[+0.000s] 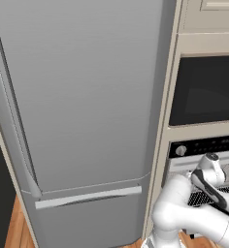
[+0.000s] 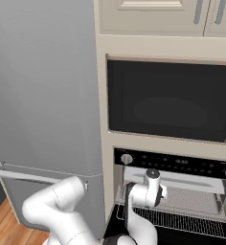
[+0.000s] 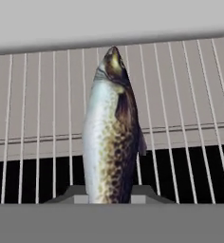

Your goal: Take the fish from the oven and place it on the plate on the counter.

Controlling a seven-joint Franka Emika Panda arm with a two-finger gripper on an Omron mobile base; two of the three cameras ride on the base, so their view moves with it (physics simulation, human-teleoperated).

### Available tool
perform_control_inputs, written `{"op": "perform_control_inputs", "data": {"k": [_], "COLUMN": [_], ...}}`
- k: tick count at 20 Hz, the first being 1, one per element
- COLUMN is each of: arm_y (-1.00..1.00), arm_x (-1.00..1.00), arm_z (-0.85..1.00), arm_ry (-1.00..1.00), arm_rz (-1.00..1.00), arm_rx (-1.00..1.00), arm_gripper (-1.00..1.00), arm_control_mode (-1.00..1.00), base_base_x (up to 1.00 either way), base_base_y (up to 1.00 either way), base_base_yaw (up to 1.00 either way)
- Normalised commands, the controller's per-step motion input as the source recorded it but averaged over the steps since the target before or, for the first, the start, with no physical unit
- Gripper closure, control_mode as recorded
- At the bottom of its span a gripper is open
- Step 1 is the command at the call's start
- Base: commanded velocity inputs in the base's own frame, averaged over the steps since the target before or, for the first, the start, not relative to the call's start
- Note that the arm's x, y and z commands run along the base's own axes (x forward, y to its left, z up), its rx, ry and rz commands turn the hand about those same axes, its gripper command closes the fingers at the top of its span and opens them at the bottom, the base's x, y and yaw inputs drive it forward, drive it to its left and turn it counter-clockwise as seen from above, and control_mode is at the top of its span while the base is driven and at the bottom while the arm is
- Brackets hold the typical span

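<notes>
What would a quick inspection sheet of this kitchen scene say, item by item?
Surface: wire rack inside the open oven.
Job's things: fish lengthwise over the rack, head pointing away from the hand camera.
Clutter: nothing seen.
Grippers: gripper closed on the fish, a fingertip on each flank.
Cables: nothing seen.
Surroundings: grey fridge to the left, black-glass appliance above the oven, wooden floor.

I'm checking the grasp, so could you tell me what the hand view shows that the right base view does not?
Hand view: the fish stands between the fingertips of the gripper, which is shut on it, over the wire rack.
Right base view: the oven control strip with its knob, the black-glass appliance above, and the grey fridge.
Both: the rack.
</notes>
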Motion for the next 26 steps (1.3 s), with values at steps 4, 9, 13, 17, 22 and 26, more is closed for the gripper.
{"op": "perform_control_inputs", "data": {"k": [4, 9, 13, 17, 22, 26], "arm_y": [-0.13, -0.09, -0.08, 0.0, 0.01, 0.13], "arm_x": [-0.6, -0.7, -1.0, -0.88, -0.89, -0.78], "arm_z": [0.88, 0.98, 0.82, 0.98, 1.0, 1.0], "arm_ry": [-0.19, -0.11, 0.0, 0.0, -0.06, -0.06], "arm_rz": [0.0, 0.0, 0.0, 0.01, 0.04, 0.02], "arm_rx": [0.16, 0.11, 0.02, 0.01, 0.01, 0.0], "arm_gripper": [1.0, 1.0, 1.0, 1.0, 1.0, 1.0], "arm_control_mode": [-1.0, -1.0, -1.0, -1.0, -1.0, -1.0], "base_base_x": [0.0, 0.0, 0.0, 0.0, 0.0, 0.0], "base_base_y": [0.0, 0.0, 0.0, 0.0, 0.0, 0.0], "base_base_yaw": [0.0, 0.0, 0.0, 0.0, 0.0, 0.0]}}
